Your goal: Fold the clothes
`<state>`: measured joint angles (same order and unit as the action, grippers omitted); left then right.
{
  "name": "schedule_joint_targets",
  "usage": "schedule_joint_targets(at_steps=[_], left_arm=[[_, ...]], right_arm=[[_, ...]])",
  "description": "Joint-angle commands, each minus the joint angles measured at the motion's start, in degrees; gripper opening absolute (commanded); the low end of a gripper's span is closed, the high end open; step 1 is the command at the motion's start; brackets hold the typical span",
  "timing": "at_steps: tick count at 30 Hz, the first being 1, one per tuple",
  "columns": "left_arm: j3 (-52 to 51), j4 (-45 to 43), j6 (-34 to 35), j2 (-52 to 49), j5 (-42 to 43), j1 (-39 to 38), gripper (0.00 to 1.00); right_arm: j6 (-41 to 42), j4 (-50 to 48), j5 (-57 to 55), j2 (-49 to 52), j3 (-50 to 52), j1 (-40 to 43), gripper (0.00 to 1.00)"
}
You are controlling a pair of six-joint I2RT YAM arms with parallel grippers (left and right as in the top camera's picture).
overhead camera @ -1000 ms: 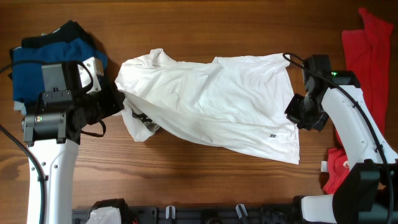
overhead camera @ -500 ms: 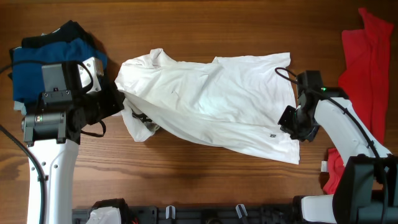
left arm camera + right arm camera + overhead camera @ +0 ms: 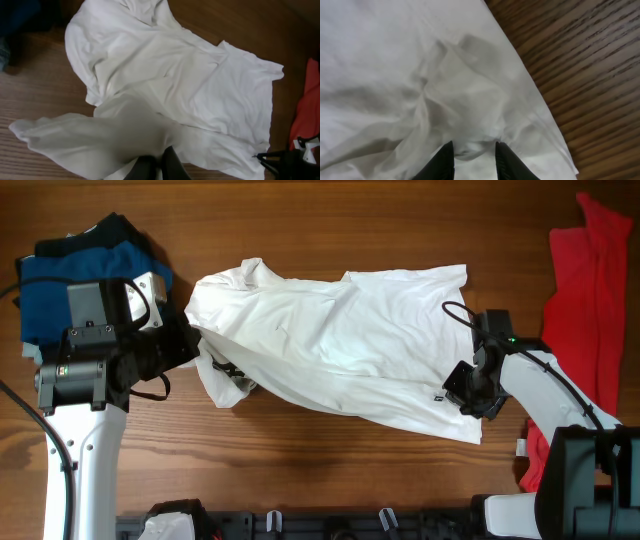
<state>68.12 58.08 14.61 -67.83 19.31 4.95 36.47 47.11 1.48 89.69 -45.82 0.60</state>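
Observation:
The large white T-shirt [image 3: 340, 340] lies spread and crumpled across the middle of the table. My left gripper [image 3: 192, 345] is shut on its left end; in the left wrist view the gripper [image 3: 159, 164] pinches cloth, and the shirt [image 3: 175, 75] stretches away from it. My right gripper [image 3: 455, 392] sits over the lower right hem, beside the small black tag [image 3: 438, 398]. In the right wrist view that gripper [image 3: 474, 152] is open, its fingers straddling a raised fold of the shirt [image 3: 420, 75]. Bare wood shows to the right of the hem.
A red T-shirt [image 3: 590, 270] lies along the right edge, with more red cloth [image 3: 540, 455] near the right arm's base. Folded blue and black garments [image 3: 70, 265] are stacked at the far left behind the left arm. Black fixtures line the front edge.
My right gripper has moved down and left from the shirt's right edge onto the lower right hem by the tag. The left gripper and the shirt have stayed put.

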Motion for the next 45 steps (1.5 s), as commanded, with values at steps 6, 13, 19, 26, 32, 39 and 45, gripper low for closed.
schedule_joint_targets(at_steps=[6,13,19,26,32,39,45], left_arm=[[0.4,-0.1,-1.0,0.0,-0.3,0.3,0.04],[0.4,-0.1,-1.0,0.0,-0.3,0.3,0.04],[0.4,-0.1,-1.0,0.0,-0.3,0.3,0.04],[0.4,-0.1,-1.0,0.0,-0.3,0.3,0.04],[0.4,-0.1,-1.0,0.0,-0.3,0.3,0.04],[0.4,0.0,-1.0,0.0,-0.3,0.3,0.04],[0.4,0.1,-1.0,0.0,-0.3,0.3,0.04]], right_arm=[[2.6,-2.3,-0.6,-0.5,0.5,0.2,0.25],[2.6,-1.8,-0.6,-0.5,0.6,0.2,0.24],[2.6,-0.8,-0.6,-0.5,0.6,0.2,0.24],[2.7,-0.8,-1.9,-0.5,0.6,0.2,0.24],[3.1,-0.9,-2.3,-0.5,0.6,0.2,0.24],[3.2,-1.0,-2.3,-0.5,0.8,0.2,0.24],[4.4,-5.6,-1.8,-0.5,5.1,0.2,0.24]])
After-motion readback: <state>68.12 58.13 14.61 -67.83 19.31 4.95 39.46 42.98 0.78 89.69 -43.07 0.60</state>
